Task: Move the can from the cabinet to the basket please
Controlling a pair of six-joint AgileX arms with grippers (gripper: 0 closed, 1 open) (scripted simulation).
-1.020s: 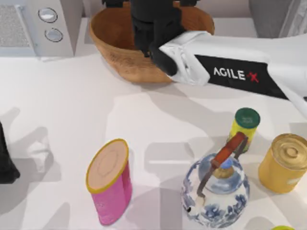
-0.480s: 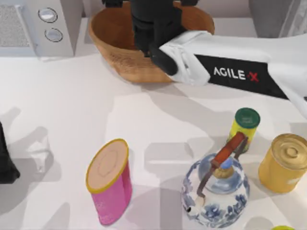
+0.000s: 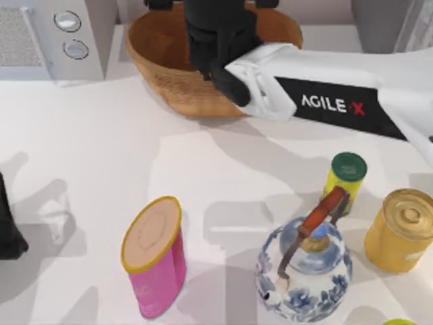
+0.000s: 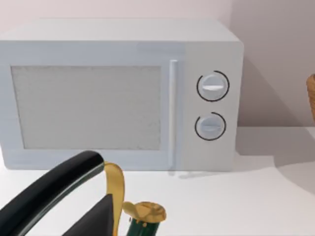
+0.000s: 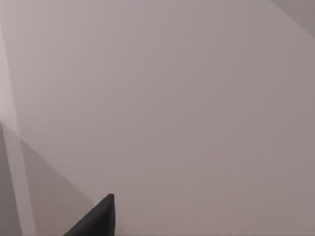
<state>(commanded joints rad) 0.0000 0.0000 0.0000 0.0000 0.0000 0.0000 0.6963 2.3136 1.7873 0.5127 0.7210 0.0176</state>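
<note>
right arm over the basket, can unseen

from the top view, my right arm reached in from the right side of the table, and its dark wrist and gripper hung over the open bowl of the basket at the back of the table. i could not tell whether the fingers were released or clenched; the wrist body covered them from above, and the right wrist view gave me a plain grey wall and one dark fingertip. the can itself i could not find: it might have sat under that gripper, held or already in the basket (a guess, not something seen), so its long axis was unreadable too. a grey corner of the cabinet stood at the back right, well apart from the basket.

the relation that mattered was vertical: the basket lay directly below the right gripper, so i judged the next move to be a release or a lift there.

my left arm sat parked at the table's left edge, near the microwave.
</note>
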